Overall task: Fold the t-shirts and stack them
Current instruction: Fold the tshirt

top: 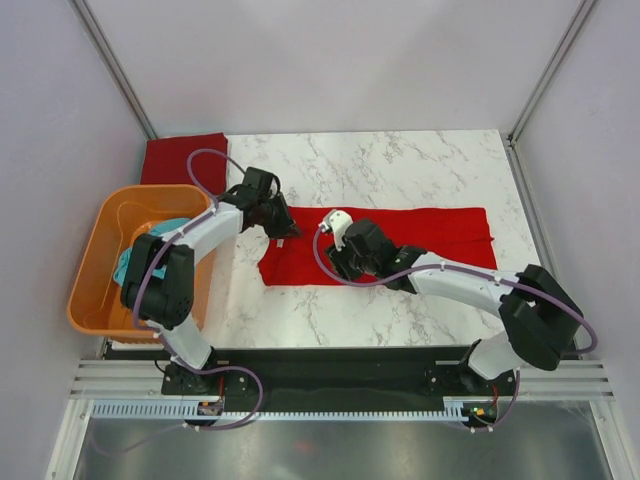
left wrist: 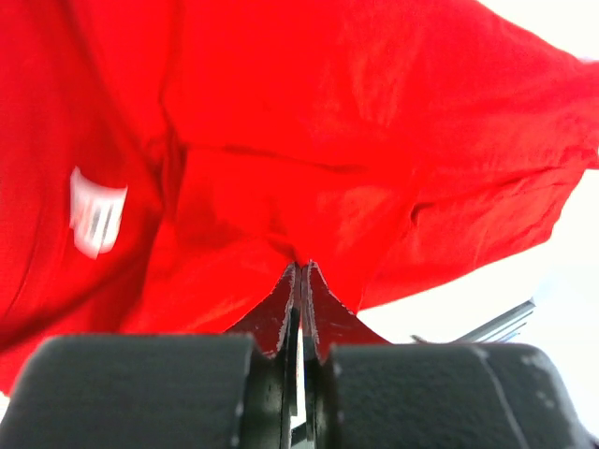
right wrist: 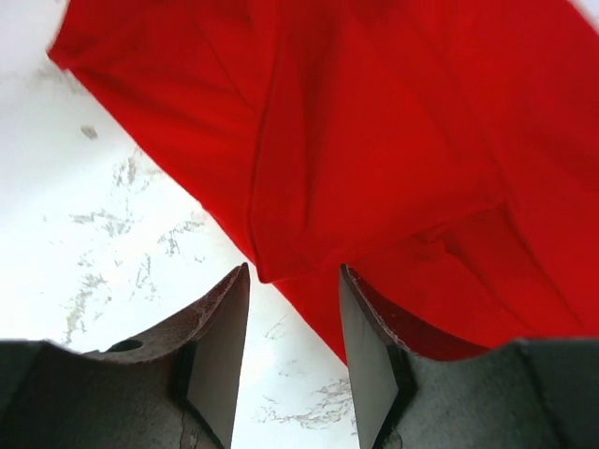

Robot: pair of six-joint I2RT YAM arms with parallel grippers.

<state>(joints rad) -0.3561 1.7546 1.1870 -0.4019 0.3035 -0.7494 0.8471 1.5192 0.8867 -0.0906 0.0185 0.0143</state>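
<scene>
So my left arm is reaching up from the lower left of the top view, elbow bending right beside the orange plastic basket (top: 92,262). My left gripper (top: 284,229) (left wrist: 299,281) is pressing its fingers tight together, empty above the bright red soft cloth t-shirt (top: 440,240) (left wrist: 374,140) (right wrist: 421,140). That shirt is lying across the white marbled table top (top: 400,170), middle to right of the frame, with its left end lying below my left fingers.

My right arm is stretching in low from the lower right, wrist angling toward the shirt's near edge. My right gripper (top: 337,266) (right wrist: 295,276) is sitting with its jaws spread, and a folded edge of red cloth is poking at the gap, not gripped.

A small white neck label (left wrist: 96,211) is showing at the left of my left wrist view, but the print's too blurry to read.

The darker maroon cloth t-shirt (top: 180,158) is lying flat in the upper left, and the teal cloth t-shirt (top: 123,268) is sitting in the basket.
</scene>
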